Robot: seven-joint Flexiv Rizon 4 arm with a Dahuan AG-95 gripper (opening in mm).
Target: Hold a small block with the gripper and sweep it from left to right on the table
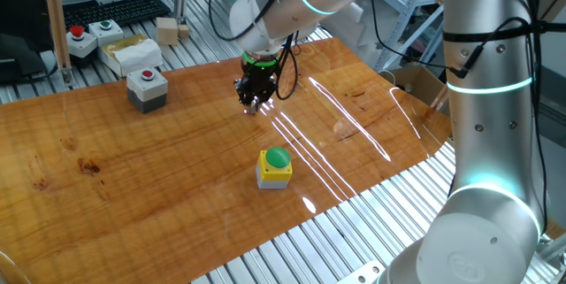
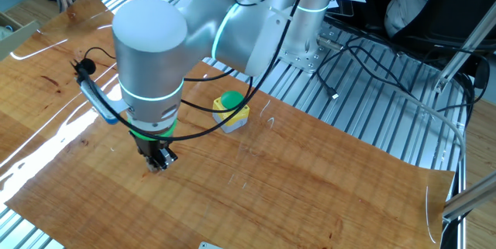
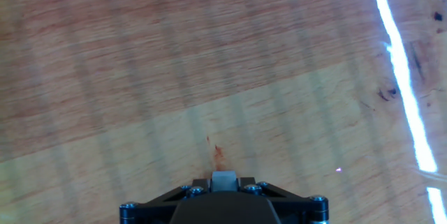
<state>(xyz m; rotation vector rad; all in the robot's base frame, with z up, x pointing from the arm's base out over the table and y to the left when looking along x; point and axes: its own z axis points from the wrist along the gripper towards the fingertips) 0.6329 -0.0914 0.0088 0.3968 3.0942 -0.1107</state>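
One tool (image 1: 254,101), black-fingered beneath a bright green ring, hung from the white-grey arm (image 1: 301,1) with its fingertips a little above the surface of the table (image 1: 159,178). In the hand view the tool (image 3: 223,182) held one small grey block, seen wedged between the fingertips.

Counted objects: four push-button boxes with one button each. One yellow-and-grey box with a green button (image 1: 275,168) stood on the table, near the tool but apart from it; the same box (image 2: 231,111) lay partly behind the arm in the other fixed view. One grey box with a red button (image 1: 147,88) stood near the far edge of the table. One further box (image 1: 81,40), white with a red button, sat off the table on the slatted aluminium frame (image 1: 336,249), beside a green-button unit (image 1: 106,29). Two pale wooden blocks (image 1: 170,29) lay beyond the far edge, near a black keyboard (image 1: 110,10).

Bare wood surrounded the tool on all sides. Glare streaks (image 1: 336,134) crossed the table near its right edge.
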